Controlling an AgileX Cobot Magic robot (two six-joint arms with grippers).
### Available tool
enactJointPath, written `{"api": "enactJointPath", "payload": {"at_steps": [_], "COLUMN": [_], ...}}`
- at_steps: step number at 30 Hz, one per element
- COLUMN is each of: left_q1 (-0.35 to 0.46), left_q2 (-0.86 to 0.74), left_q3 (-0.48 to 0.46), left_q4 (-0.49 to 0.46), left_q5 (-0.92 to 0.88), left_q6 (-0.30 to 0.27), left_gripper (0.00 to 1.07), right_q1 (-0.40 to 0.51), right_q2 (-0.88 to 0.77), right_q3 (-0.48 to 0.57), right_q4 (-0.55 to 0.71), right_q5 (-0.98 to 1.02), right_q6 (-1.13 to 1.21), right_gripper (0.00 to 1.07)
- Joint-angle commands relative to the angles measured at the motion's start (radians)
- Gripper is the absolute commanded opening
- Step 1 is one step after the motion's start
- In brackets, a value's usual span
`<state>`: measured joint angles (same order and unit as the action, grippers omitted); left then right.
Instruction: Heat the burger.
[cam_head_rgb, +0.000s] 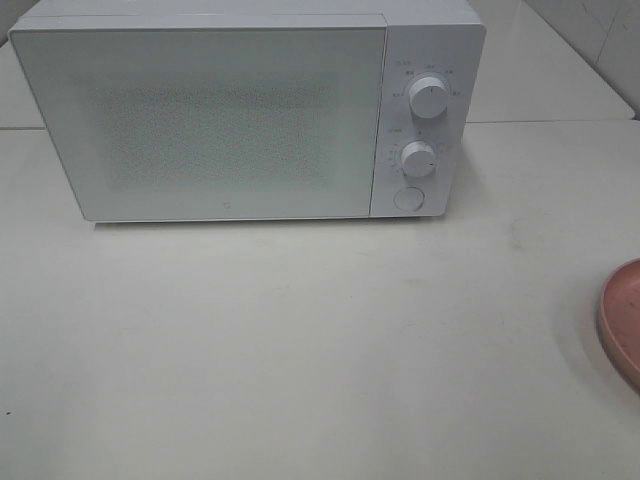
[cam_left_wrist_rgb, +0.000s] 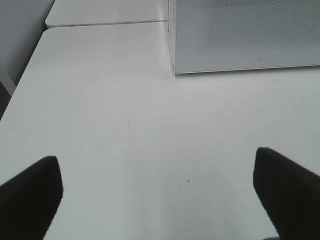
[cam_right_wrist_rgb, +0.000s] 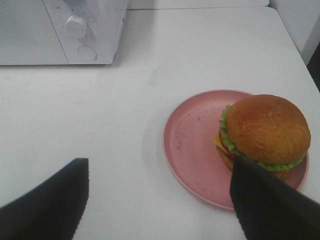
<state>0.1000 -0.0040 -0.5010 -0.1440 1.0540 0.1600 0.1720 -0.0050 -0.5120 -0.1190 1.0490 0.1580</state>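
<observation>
The burger (cam_right_wrist_rgb: 265, 131), with a golden-brown bun, green lettuce and yellow cheese, sits on a round pink plate (cam_right_wrist_rgb: 192, 145) on the white table. Only the plate's edge (cam_head_rgb: 622, 318) shows at the right border of the exterior high view; the burger is out of that view. My right gripper (cam_right_wrist_rgb: 157, 200) is open, one finger (cam_right_wrist_rgb: 265, 205) just in front of the burger, not touching it as far as I can tell. My left gripper (cam_left_wrist_rgb: 157, 192) is open and empty over bare table. The white microwave (cam_head_rgb: 230, 115) stands at the back with its door shut.
The microwave has two round knobs (cam_head_rgb: 428, 97) (cam_head_rgb: 418, 158) and a round door button (cam_head_rgb: 408, 198) on its right panel. Its corner shows in the left wrist view (cam_left_wrist_rgb: 240, 40) and in the right wrist view (cam_right_wrist_rgb: 75, 30). The table edge lies right of the plate.
</observation>
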Motion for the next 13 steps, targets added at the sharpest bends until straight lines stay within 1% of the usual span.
{"api": "enactJointPath", "payload": {"at_steps": [1,13], "left_q1": [0.001,0.001], "left_q2": [-0.027,-0.027], "left_q3": [0.002,0.002], "left_q4": [0.003,0.003], "left_q5": [-0.013,-0.013], "left_q6": [-0.007,-0.007], "left_gripper": [0.98,0.98], "right_q1": [-0.008,-0.008], "right_q2": [-0.015,-0.015], "right_q3": [0.002,0.002], "right_q4": [0.0,0.0], "right_q5": [-0.007,-0.007], "right_q6": [-0.004,-0.004], "right_gripper": [0.75,0.75]}}
